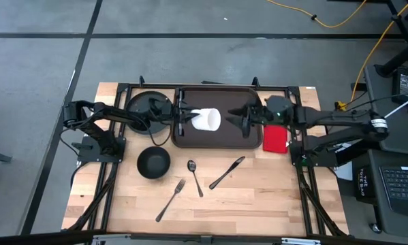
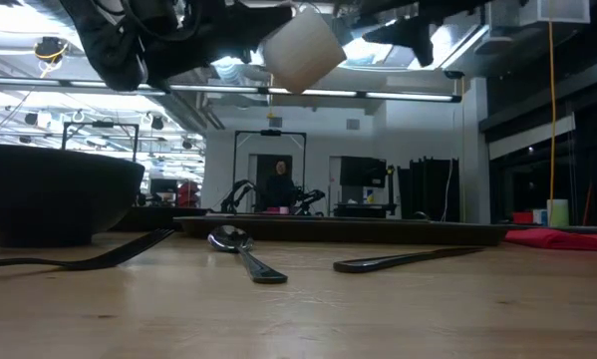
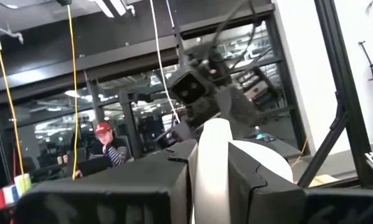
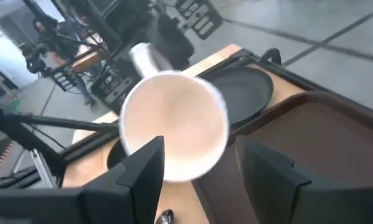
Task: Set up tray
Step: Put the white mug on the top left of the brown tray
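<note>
The tray [image 1: 221, 139] lies at the 12 o'clock edge of the desk [image 1: 258, 194], midway between the two arms, long side running 9 to 3 o'clock. The left end effector [image 1: 184, 118] hangs over the tray's 9 o'clock end, its fingers [image 3: 174, 180] pinching the handle of a white cup [image 1: 207, 119]. The cup is carried in the air above the tray, tipped on its side with the mouth toward 3 o'clock; the low view shows it well clear of the desk. In the left wrist view the handle stands between the two dark fingers.

The right end effector [image 1: 243, 119] hovers over the tray's 3 o'clock half, facing the cup's mouth, its fingers [image 4: 142, 171] half open and holding nothing. In the right wrist view the cup's open mouth fills the gap between them, near but apart, with the tray's brown floor beneath.

A round black plate [image 1: 144, 107] sits just beside the tray at its 9 o'clock end, under the left arm. A red napkin [image 1: 275, 139] lies at the tray's 3 o'clock end, touching or nearly touching the rim. Toward 6 o'clock from the tray, on bare wood, lie a black bowl [image 1: 153, 162], a spoon [image 1: 194, 175], a fork [image 1: 169, 199] and a knife [image 1: 227, 172], all apart from the tray.

A person [image 2: 278, 187] sits in the room beyond the desk.
</note>
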`<action>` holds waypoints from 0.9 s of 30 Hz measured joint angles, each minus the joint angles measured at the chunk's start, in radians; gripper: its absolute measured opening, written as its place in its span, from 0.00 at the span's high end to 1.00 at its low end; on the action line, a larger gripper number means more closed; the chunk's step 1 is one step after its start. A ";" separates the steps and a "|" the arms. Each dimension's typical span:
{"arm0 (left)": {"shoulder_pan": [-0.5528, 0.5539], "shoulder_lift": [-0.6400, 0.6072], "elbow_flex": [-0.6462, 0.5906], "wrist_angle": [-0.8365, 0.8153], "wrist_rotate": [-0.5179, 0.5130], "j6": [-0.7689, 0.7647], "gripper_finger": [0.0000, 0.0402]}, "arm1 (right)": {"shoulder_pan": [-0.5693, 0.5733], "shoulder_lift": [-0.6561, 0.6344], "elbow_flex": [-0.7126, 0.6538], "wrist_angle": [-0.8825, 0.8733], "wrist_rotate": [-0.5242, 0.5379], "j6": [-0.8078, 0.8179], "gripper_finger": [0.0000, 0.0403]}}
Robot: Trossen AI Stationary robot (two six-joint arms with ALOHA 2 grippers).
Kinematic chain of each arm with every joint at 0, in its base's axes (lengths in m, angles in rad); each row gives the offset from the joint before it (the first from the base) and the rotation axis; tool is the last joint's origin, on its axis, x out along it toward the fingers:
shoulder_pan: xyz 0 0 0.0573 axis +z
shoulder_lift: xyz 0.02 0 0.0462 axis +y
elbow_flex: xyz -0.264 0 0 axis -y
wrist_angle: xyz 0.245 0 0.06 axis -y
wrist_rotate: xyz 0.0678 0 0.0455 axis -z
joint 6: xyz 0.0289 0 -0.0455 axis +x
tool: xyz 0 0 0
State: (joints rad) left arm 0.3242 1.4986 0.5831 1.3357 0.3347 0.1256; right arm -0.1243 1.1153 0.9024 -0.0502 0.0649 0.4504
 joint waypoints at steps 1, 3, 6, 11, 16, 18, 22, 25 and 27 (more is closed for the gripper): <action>-0.002 0.000 0.000 0.000 0.000 0.003 0.89 | -0.015 0.014 0.009 0.000 -0.016 0.014 0.50; -0.004 0.000 0.000 0.000 0.001 0.008 0.90 | -0.042 0.043 0.021 0.001 -0.047 0.020 0.50; -0.003 0.000 0.000 0.000 0.004 0.011 0.91 | -0.071 0.088 0.025 -0.001 -0.072 0.042 0.50; -0.003 0.000 0.000 0.001 0.028 0.011 0.89 | -0.094 0.140 0.025 0.043 -0.089 0.042 0.50; -0.002 0.000 0.000 0.004 0.031 0.019 0.90 | -0.106 0.153 0.026 0.095 -0.143 0.044 0.50; -0.002 -0.001 0.000 0.019 0.031 0.020 0.90 | -0.108 0.153 0.026 0.085 -0.146 0.044 0.50; -0.002 -0.002 0.000 0.051 0.031 0.037 0.89 | -0.109 0.153 0.026 0.084 -0.146 0.046 0.53; -0.002 -0.002 0.001 0.053 0.031 0.037 0.90 | -0.108 0.153 0.026 0.084 -0.146 0.044 0.58; -0.002 -0.002 0.003 0.050 0.030 0.038 0.90 | -0.109 0.153 0.026 0.085 -0.147 0.044 0.62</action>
State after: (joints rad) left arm 0.3225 1.4971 0.5865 1.3861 0.3649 0.1631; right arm -0.2329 1.2682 0.9283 0.0350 -0.0818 0.4946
